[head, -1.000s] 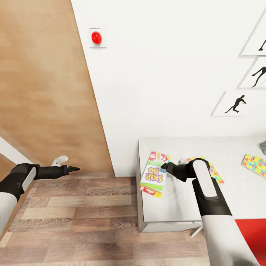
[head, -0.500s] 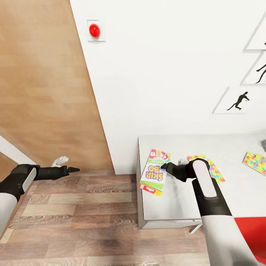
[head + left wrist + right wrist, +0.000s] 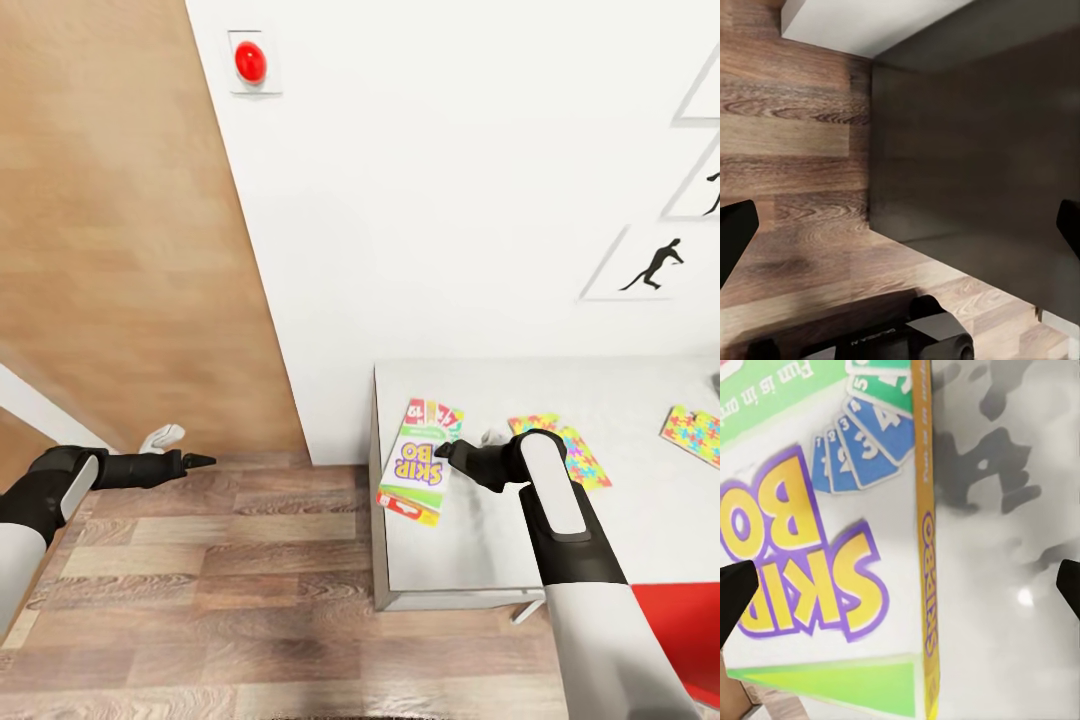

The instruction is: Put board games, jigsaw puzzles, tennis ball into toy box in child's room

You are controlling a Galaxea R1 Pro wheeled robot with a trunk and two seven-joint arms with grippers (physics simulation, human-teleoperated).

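While the right gripper (image 3: 443, 451) hovers just above the pale bench (image 3: 470, 550), right of centre in the head view, its fingers spread wide and empty, the Skip-Bo board game (image 3: 419, 472) lies flat at the bench's left edge directly beside it, its near corner jutting slightly past the edge over the wood floor (image 3: 220, 590). Seen from the right wrist camera, the same board game (image 3: 817, 540) takes up one side of the picture, its orange side strip running down the middle, with bare mottled bench top (image 3: 1012, 547) on the other side; the two dark fingertips (image 3: 735, 596) sit at opposite edges of that picture, one over the box and one over the bench, touching neither. Behind the right forearm in the head view, a jigsaw puzzle (image 3: 575, 455) lies flat on the bench, partly hidden by the arm, and a second jigsaw puzzle (image 3: 692, 433) rests well apart from it at the right edge of the frame. At the lower left of the head view the left gripper (image 3: 200, 461) hangs over the wood floor, away from the bench; its wrist picture puts the fingertips (image 3: 735, 236) far apart with nothing between them. On the white wall, a red button (image 3: 250, 62) sits at the upper left and black silhouette pictures (image 3: 655, 265) hang at the upper right.
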